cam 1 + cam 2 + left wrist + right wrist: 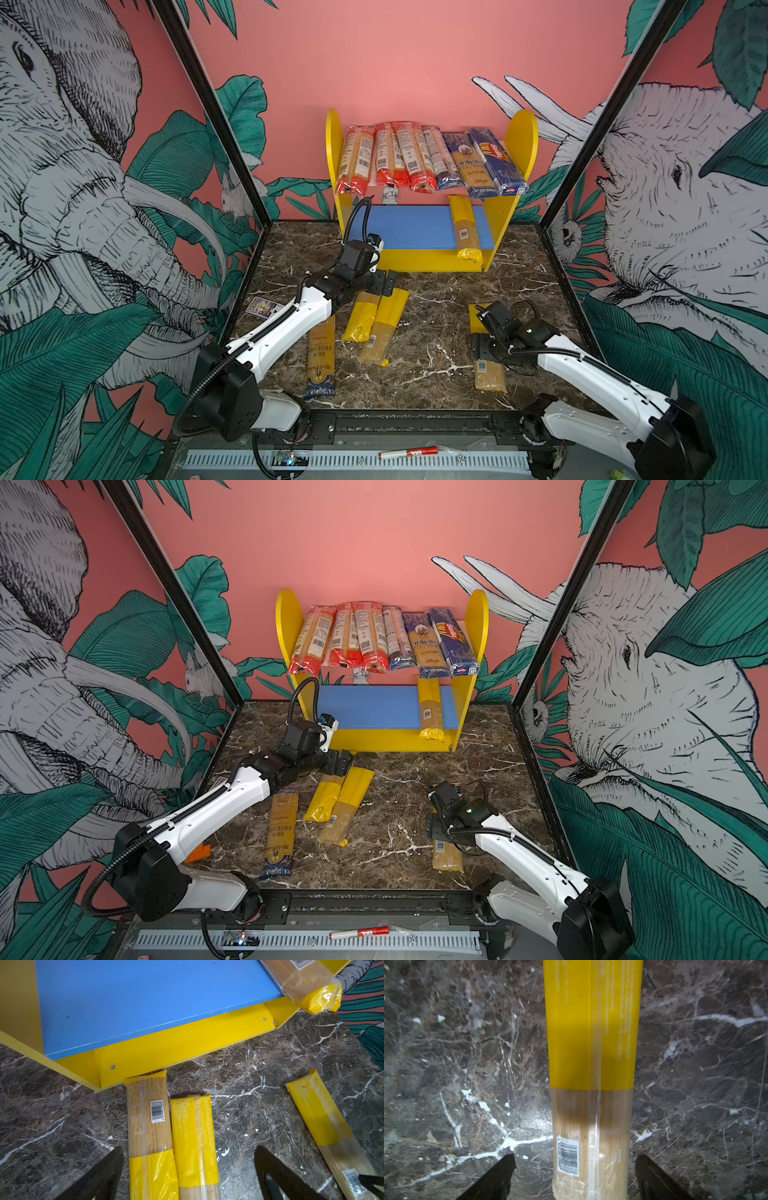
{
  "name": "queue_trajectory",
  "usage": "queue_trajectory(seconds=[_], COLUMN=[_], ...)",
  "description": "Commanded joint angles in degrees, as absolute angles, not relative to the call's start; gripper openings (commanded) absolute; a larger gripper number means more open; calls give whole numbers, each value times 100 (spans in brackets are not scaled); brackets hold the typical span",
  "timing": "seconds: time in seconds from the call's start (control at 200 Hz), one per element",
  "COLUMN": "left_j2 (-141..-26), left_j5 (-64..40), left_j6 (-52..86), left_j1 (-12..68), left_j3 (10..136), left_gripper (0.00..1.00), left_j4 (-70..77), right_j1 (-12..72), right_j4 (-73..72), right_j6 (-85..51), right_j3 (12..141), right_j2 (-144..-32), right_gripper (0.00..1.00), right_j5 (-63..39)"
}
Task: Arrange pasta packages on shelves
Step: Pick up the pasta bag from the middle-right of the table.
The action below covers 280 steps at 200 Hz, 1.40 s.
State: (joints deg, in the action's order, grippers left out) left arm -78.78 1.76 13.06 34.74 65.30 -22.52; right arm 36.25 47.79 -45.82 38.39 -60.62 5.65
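Over one pack (591, 1059), right arm (592, 376) stoops, jaws wide.

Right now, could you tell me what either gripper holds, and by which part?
Nothing is held: the left gripper and the right gripper are open.

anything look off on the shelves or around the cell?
Yes. The lone pasta pack on the blue lower board sticks out past its front edge. A red-and-white marker pen lies on the slotted strip at the near edge.
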Motion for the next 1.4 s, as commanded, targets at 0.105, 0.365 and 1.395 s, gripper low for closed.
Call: queue_trajectory(seconds=[0.105, 0.365, 1.395], left_j2=[-7544, -7532, -7739], left_j5=[404, 398, 348], left_j6=[1244, 1213, 1116], left_j1=[3496, 3499, 3500], left_j3=[6477, 6510, 6810], left_gripper=[98, 98, 98], left_j4=[-2419, -2477, -2650], right_j1=[3806, 3806, 3801], right_j4=[4570, 4488, 3297], right_j6=[-5081, -4932, -5189], right_j3=[3436, 3573, 3036], right_j2=[-6241, -7086, -8174], right_gripper=[91, 99, 42], right_j5=[845, 851, 33])
